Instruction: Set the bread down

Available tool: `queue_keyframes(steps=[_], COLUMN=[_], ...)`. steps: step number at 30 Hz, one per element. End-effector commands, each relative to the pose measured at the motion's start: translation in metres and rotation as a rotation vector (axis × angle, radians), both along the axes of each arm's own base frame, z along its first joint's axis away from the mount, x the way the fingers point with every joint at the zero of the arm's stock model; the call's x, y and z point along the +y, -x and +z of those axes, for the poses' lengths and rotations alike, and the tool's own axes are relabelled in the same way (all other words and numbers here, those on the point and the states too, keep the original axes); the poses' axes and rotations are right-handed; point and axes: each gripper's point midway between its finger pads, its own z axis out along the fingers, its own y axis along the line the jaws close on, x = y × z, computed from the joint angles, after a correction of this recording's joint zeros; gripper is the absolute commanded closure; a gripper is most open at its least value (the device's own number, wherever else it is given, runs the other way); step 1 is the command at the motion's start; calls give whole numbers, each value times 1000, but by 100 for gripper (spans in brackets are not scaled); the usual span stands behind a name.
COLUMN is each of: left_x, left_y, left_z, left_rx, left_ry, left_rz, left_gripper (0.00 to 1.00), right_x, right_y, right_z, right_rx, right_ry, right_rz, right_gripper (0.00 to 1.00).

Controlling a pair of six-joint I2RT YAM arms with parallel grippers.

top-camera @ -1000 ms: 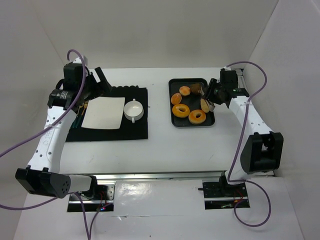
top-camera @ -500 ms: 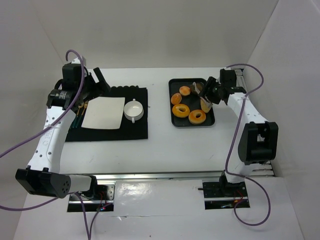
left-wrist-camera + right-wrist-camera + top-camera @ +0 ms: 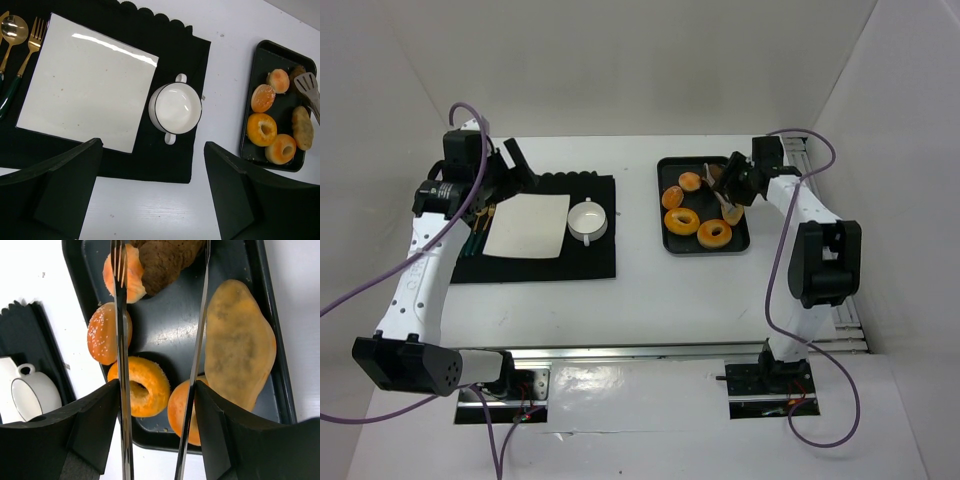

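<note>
A black tray (image 3: 663, 165) holds several breads: two ring donuts (image 3: 681, 220), two round buns (image 3: 672, 196), a long pale loaf (image 3: 730, 210) and a dark brown bread (image 3: 712, 178). My right gripper (image 3: 740, 185) holds metal tongs (image 3: 121, 365) over the tray's far end. The tong arms stand apart on either side of the dark brown bread (image 3: 167, 257), with the loaf (image 3: 240, 342) just right of them. My left gripper (image 3: 515, 160) is open and empty, high above the white square plate (image 3: 528, 225).
The plate (image 3: 87, 82) and a white two-handled bowl (image 3: 176, 107) lie on a black placemat (image 3: 590, 262). A gold spoon (image 3: 14, 30) and fork (image 3: 32, 42) lie left of the plate. White walls enclose the table.
The right arm has swung its elbow back, and the tongs have shifted a little left over the tray's far end. The left arm has barely moved.
</note>
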Motion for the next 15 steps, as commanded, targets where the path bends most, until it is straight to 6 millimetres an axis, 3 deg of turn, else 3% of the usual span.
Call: queue_keyframes(steps=[1, 2, 6, 11, 12, 14, 15], left_x=[3, 3, 5, 12, 12, 21, 23], left_y=[-1, -1, -1, 0, 0, 0, 1], left_z=[14, 14, 14, 17, 17, 17, 20], left_rx=[-54, -54, -54, -63, -63, -63, -65], left_ry=[-15, -16, -11, -19, -19, -22, -17], left_rz=[-12, -12, -11, 3, 3, 17, 21], left_gripper=[5, 5, 5, 5, 5, 5, 5], right_x=[0, 0, -2, -6, -6, 6, 8], right_y=[-28, -31, -29, -21, -18, -5, 2], right_z=[30, 21, 22, 47, 63, 63, 78], right_rx=[-111, -95, -83, -135, -170, -170, -206], right_ry=[-15, -15, -8, 5, 3, 3, 18], right_rz=[-9, -9, -16, -32, -32, 7, 15], right_gripper=[33, 35, 43, 57, 57, 57, 58])
